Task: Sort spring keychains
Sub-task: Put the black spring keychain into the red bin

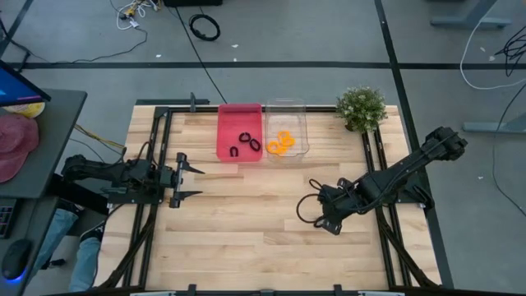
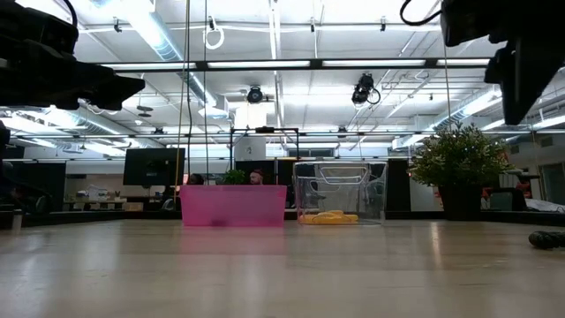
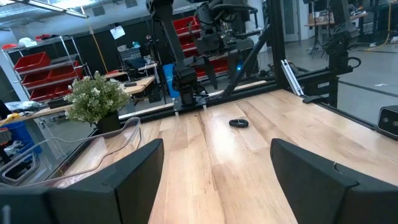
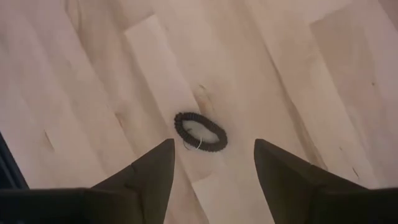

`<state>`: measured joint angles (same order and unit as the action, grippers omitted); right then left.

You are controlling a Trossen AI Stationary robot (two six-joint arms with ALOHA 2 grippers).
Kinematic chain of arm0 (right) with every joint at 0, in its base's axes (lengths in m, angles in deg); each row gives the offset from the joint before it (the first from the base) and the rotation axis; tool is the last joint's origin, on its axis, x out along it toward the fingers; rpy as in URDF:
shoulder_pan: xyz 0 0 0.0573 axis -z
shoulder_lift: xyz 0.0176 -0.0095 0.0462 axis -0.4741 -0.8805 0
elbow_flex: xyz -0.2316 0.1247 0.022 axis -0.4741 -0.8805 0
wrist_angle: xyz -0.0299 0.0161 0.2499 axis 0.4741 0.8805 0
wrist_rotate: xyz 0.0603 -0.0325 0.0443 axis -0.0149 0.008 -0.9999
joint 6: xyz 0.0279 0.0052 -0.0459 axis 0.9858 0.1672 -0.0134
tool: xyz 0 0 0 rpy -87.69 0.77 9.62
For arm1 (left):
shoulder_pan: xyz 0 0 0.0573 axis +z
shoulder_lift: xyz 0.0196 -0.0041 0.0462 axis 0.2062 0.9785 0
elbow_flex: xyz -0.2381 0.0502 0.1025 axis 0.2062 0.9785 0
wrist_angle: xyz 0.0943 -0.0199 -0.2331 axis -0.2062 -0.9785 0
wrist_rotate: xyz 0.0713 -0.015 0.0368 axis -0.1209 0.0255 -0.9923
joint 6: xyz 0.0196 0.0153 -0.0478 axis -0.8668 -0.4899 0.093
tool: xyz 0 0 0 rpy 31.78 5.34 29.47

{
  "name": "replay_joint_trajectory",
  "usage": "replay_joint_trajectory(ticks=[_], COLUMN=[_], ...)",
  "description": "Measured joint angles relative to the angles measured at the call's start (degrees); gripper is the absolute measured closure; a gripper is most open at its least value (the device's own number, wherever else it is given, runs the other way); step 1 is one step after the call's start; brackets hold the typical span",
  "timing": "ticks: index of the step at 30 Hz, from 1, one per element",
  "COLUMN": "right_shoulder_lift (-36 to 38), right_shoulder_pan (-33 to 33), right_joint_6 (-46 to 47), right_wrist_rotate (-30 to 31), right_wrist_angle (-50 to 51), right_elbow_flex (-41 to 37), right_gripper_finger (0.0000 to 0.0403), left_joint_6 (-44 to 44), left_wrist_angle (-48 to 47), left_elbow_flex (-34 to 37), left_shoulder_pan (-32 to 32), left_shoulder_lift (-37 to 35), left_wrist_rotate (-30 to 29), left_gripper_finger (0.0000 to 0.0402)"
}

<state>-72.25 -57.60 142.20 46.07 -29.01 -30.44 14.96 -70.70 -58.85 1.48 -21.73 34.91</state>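
Observation:
One black spring keychain (image 4: 200,130) lies flat on the wooden table, and it also shows in the left wrist view (image 3: 239,123) and the low view (image 2: 547,238). My right gripper (image 4: 211,165) is open above it, its fingers slanting down, one on either side, touching nothing; it also shows in the high view (image 1: 312,204). My left gripper (image 1: 191,182) is open and empty near the table's left edge. Black keychains (image 1: 245,144) lie in the pink bin (image 1: 239,115). Orange keychains (image 1: 279,144) lie in the clear bin (image 1: 286,108).
The two bins stand side by side at the table's far edge. A small potted plant (image 1: 362,107) stands at the far right corner. Bare wood lies between the two arms. A black frame rail (image 1: 156,164) runs along each side of the table.

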Motion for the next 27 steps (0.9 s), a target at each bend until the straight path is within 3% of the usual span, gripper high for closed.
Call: replay_joint_trajectory(ticks=[10, 20, 27], right_shoulder_lift=[-1.6, -12.8, -20.2], right_shoulder_pan=[-4.9, -5.4, -5.3], right_joint_6=[-12.3, -21.2, -22.4], right_wrist_rotate=[0.0, 0.0, 0.5], right_wrist_angle=[-10.3, -10.5, -10.4], right_elbow_flex=[-2.9, -3.0, -3.0], right_gripper_finger=[0.0182, 0.0182, 0.0182], left_joint_6=[0.0, 0.0, 0.0], left_wrist_angle=[0.0, 0.0, 0.0], left_elbow_flex=[0.0, 0.0, 0.0], left_shoulder_pan=[0.0, 0.0, 0.0], left_shoulder_lift=[0.0, 0.0, 0.0], left_wrist_rotate=[0.0, 0.0, 0.0], left_gripper_finger=[0.0103, 0.0103, 0.0103])
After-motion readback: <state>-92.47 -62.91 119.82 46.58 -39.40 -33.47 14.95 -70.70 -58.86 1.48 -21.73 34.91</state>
